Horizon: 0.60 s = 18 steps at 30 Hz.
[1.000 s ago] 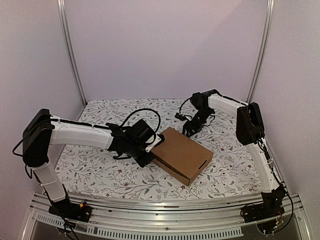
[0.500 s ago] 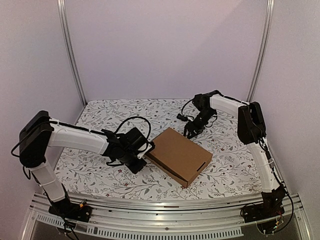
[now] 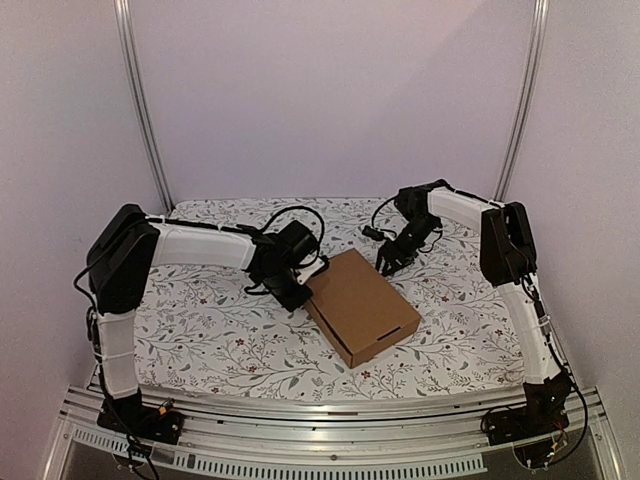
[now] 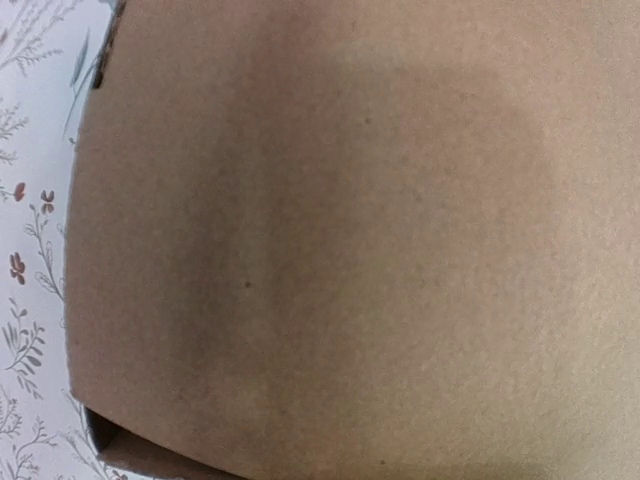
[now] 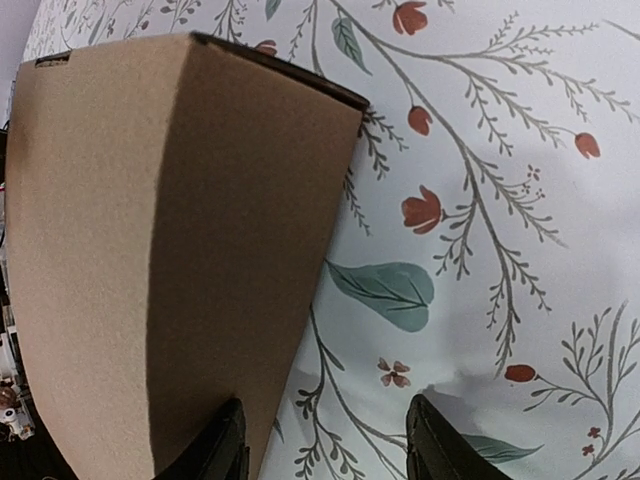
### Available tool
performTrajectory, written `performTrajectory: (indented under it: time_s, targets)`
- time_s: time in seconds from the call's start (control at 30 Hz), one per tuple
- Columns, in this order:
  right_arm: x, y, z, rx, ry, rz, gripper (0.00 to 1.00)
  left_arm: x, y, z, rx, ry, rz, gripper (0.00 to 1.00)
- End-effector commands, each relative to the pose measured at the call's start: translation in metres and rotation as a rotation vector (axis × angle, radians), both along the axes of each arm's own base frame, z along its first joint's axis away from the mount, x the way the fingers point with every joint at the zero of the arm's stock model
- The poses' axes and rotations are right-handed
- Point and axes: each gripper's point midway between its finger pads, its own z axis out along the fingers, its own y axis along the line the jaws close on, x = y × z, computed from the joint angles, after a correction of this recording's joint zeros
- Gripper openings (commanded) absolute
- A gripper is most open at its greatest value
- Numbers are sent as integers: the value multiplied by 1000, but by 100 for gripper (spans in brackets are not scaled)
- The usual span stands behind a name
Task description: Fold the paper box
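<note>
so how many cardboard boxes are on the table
1. The paper box sits closed near the middle of the floral table, the left gripper at its left corner, the right gripper by its far corner. Nothing looks hidden.

Floral-patterned table [image 3: 200, 330]; the brown paper box [image 3: 362, 305] lies flat near its middle.

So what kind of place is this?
Probably a robot test booth, not a home: plain walls framed by aluminium posts, two arms bolted to a metal rail, and a floral cloth under the paper box.
</note>
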Motion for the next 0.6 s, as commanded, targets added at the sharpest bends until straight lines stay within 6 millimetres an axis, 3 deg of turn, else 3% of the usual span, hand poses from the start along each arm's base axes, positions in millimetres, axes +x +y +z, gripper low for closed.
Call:
performTrajectory:
  time_s: [0.0, 0.13, 0.23, 0.37, 0.57]
  targets:
    - [-40, 35, 10, 67, 90, 73, 54, -3, -29, 57, -195, -121, -66, 0]
    - [-20, 18, 13, 20, 32, 29, 54, -13, 25, 75, -165, -185, 80, 0]
    - [-5, 10, 22, -3, -29, 5, 54, -9, 54, 74, -199, -180, 207, 0]
    - [3, 12, 28, 0, -52, -15, 55, 2, 72, 51, -183, -112, 308, 0]
    - [5, 16, 21, 2, -34, -20, 55, 8, 82, 19, -109, -37, 374, 0]
